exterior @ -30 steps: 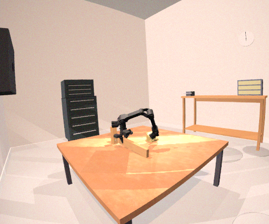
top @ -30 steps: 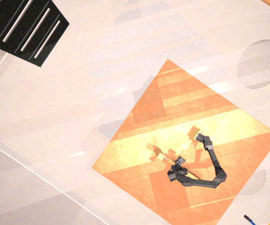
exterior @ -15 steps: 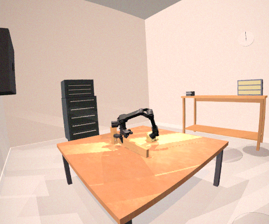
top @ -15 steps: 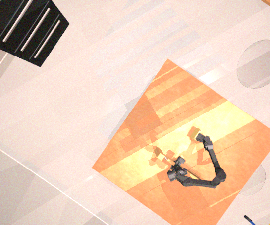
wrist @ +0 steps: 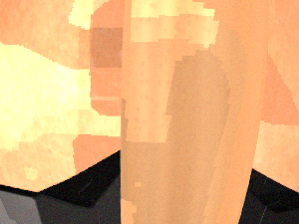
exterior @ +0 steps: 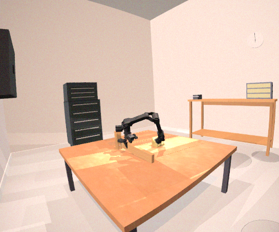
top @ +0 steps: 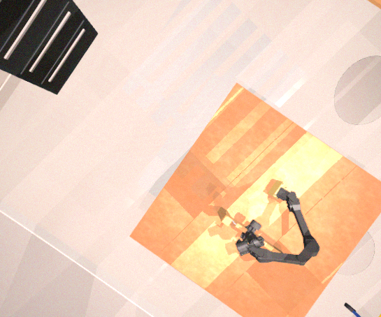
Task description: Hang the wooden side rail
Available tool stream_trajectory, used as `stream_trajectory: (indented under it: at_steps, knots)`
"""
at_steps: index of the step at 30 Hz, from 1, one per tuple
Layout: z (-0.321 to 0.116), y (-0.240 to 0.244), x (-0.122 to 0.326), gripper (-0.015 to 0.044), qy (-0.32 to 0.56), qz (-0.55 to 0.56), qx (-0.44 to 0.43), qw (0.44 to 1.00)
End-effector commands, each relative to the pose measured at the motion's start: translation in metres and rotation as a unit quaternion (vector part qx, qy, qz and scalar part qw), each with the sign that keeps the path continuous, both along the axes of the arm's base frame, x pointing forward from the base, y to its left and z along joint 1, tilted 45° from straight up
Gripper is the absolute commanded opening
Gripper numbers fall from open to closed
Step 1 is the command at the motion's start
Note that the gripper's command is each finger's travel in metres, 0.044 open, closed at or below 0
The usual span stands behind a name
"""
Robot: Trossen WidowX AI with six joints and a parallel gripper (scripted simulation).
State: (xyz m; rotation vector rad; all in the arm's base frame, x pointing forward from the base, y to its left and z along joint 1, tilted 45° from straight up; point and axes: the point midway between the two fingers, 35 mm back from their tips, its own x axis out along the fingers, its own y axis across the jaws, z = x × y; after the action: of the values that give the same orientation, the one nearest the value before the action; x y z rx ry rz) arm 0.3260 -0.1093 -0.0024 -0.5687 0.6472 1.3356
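The wooden side rail [top: 272,246] [exterior: 141,153] [wrist: 191,123] runs from beside the headboard post toward the table's middle. Its far end is low, apparently on the table [exterior: 174,199]. The light wooden post [top: 221,213] [exterior: 117,140] stands upright at the rail's near end. My gripper [exterior: 126,145] [wrist: 172,156] is shut on the rail close to the post, one black finger on each side in the wrist view. A small pale spot shows between rail and post in the top view. The hooks, slot and pins are too small or hidden, so I cannot tell whether the hooks sit on the pins.
The arm's base stands by a small pale block [top: 275,187] [exterior: 156,142], and the arm arches over the table from there. Away from the table are a dark drawer cabinet [top: 45,38] [exterior: 83,117] and a wooden workbench [exterior: 231,100].
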Motion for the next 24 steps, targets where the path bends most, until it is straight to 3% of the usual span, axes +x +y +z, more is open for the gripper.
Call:
stream_trajectory:
  at_steps: [1, 24]
  knots:
    - [-0.0005, -0.0041, -0.0007, 0.0, -0.003, -0.003, -0.003, 1.0]
    - [-0.0012, -0.0064, 0.0005, 0.0, -0.003, -0.003, -0.003, 1.0]
